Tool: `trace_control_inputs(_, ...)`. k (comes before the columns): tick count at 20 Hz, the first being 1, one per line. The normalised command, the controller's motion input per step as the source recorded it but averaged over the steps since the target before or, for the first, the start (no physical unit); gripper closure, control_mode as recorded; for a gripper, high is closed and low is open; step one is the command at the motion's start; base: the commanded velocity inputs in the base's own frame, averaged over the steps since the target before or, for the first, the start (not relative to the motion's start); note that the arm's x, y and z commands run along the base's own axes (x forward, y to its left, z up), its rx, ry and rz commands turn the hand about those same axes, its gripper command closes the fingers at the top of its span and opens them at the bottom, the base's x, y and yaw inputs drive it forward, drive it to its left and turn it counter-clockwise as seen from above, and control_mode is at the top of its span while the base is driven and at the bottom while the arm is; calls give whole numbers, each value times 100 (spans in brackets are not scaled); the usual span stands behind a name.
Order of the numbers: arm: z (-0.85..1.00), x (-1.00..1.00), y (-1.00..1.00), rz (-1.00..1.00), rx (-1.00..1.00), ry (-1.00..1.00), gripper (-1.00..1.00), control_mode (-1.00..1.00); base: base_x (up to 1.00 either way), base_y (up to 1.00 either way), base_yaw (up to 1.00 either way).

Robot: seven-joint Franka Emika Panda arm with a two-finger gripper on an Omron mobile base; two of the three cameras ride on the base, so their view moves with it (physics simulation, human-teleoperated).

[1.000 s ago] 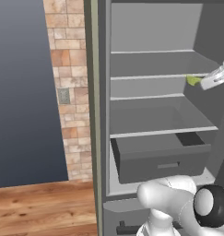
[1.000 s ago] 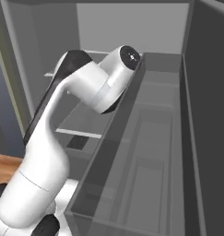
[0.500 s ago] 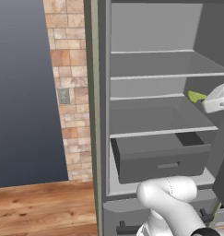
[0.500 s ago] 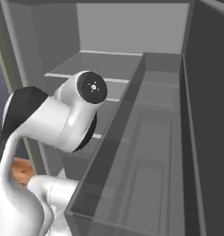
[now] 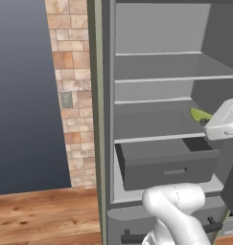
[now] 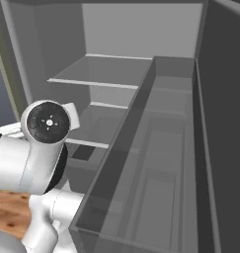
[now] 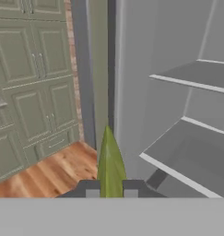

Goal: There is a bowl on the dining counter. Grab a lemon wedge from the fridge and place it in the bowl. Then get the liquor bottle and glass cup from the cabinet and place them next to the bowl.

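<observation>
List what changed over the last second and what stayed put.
The gripper, shut on the lemon wedge, dropped lower and pulled back out of the fridge, wedge with it; the arm folded down. The shelves and open drawer stayed as they were.

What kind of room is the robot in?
Probably a kitchen. There is an open grey fridge with shelves and a drawer, pale green cabinet doors across a wooden floor, and the pincer is shut on a lemon wedge.
</observation>
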Motion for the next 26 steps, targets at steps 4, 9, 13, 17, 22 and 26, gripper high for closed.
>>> trace_control_inputs(4,-7,-27,27,4,-8,-2,100,-100,0,0,0)
trace_control_inputs(9,-1,-15,5,1,-2,-3,100,100,-77,23,1)
trace_control_inputs(13,0,0,0,0,0,0,100,100,-100,27,0)
trace_control_inputs(17,0,0,0,0,0,0,100,100,-99,47,-3)
trace_control_inputs(22,0,0,0,0,0,0,100,100,-91,48,-10)
trace_control_inputs(26,0,0,0,0,0,0,100,100,-90,43,-14)
